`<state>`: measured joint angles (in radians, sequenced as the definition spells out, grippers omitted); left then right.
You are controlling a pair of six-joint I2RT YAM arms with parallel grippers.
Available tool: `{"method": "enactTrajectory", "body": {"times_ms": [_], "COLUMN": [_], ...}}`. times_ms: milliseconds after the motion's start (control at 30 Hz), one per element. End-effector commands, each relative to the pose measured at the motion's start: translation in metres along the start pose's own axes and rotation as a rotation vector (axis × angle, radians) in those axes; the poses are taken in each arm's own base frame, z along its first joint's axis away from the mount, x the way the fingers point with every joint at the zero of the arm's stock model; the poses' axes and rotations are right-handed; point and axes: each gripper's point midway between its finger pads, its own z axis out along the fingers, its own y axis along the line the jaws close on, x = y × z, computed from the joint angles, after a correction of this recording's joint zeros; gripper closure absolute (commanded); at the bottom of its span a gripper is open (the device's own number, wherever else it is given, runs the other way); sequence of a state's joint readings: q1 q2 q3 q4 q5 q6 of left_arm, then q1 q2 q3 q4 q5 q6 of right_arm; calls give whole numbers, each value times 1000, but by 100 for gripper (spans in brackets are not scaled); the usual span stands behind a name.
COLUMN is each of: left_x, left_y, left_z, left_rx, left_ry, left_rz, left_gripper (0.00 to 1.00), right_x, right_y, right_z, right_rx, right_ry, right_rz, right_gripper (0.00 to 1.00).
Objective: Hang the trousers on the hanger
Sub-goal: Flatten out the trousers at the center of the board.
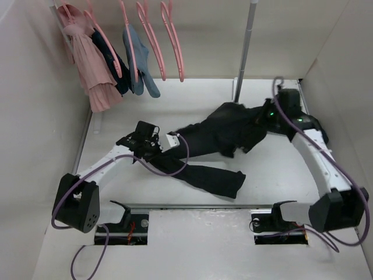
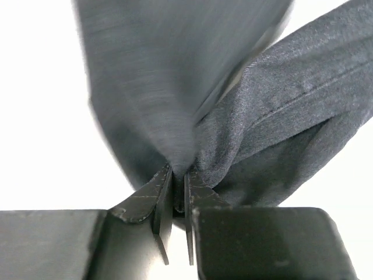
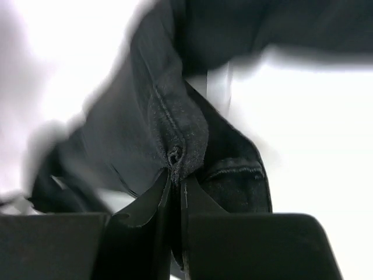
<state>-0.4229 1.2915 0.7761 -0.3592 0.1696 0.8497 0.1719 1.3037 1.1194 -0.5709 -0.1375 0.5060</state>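
Note:
The black trousers are held up between my two grippers over the middle of the table, legs trailing toward the front. My left gripper is shut on a fold of a trouser leg. My right gripper is shut on a bunched fold of the trousers. Several pink hangers hang on the rail at the back; two bare ones hang to the right of the clothed ones.
A pink garment, a dark navy garment and a blue-grey garment hang on pink hangers at the back left. A metal rack pole stands behind the trousers. White walls enclose the table.

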Motion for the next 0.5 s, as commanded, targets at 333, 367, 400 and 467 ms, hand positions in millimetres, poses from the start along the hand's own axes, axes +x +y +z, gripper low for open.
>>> {"method": "enactTrajectory", "body": {"times_ms": [333, 367, 400, 467], "left_x": [-39, -46, -52, -59], "left_y": [78, 66, 52, 43], "left_z": [-118, -119, -118, -105], "left_rx": [-221, -168, -83, 0], "left_ry": [-180, -208, -243, -272], "left_rz": [255, 291, 301, 288], "left_gripper": [100, 100, 100, 87], "right_x": [-147, -148, -151, -163], "right_y": [-40, -42, -40, -38], "right_z": [-136, -129, -122, -101], "right_rx": [288, 286, 263, 240], "right_ry": [-441, -415, -394, -340], "right_rz": [88, 93, 96, 67], "right_gripper": [100, 100, 100, 100]}}
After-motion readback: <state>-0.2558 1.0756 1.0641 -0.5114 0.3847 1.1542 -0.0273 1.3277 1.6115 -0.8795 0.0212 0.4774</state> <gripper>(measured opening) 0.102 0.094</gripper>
